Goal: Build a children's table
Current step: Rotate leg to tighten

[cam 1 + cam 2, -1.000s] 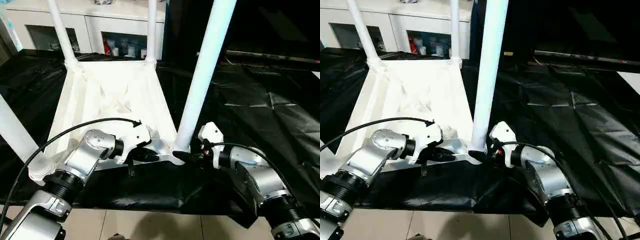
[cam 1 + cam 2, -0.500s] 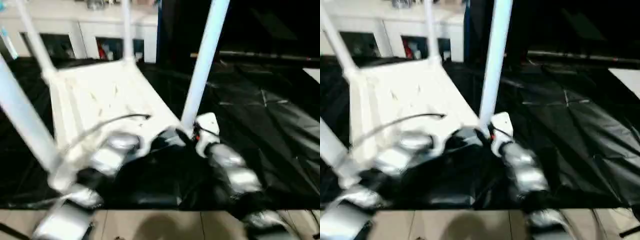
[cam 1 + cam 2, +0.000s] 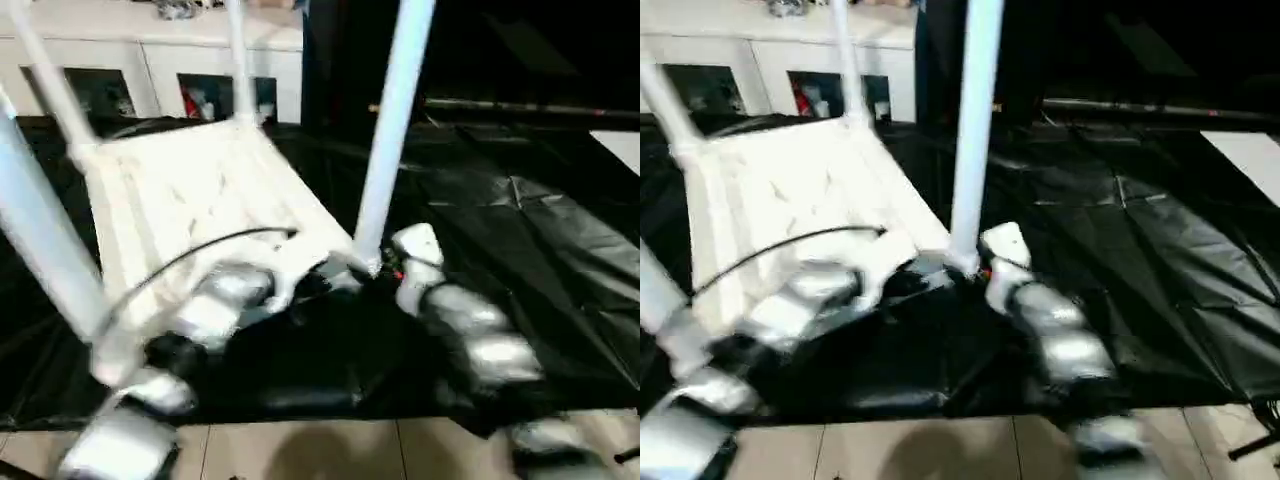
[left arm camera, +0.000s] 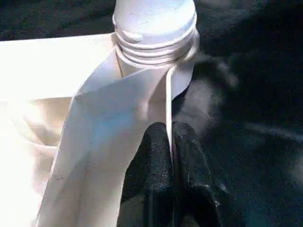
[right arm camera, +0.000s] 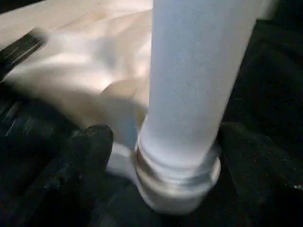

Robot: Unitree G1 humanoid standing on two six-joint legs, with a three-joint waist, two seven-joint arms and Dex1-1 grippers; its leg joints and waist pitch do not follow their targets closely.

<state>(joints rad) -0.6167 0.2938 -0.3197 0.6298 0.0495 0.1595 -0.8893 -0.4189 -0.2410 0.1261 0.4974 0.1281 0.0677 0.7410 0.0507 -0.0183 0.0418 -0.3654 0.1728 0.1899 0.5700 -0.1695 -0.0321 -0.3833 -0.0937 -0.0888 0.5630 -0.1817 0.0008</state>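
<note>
Left gripper (image 4: 170,142) pinched, right gripper (image 5: 158,142) spread

Motion-blurred head views, seemingly overhead light, glaring white plastic

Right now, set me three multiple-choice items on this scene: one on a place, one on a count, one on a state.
1. Where does the tabletop lie?
A. Underside up on the black sheet
B. On top of the white cabinet
C. On the bare floor tiles

2. How many legs stand up from the tabletop?
A. Two
B. Three
C. Four

3. What state is the left tool in?
A. Wide open above the sheet
B. Shut on the tabletop's thin rim
C. Shut around a leg

Key:
1 A, since the ribbed underside faces up with black sheet all round it.
2 C, since one leg rises at each corner in the head views.
3 B, since the left wrist view shows the two black fingers pressed together with the rim between them.
</note>
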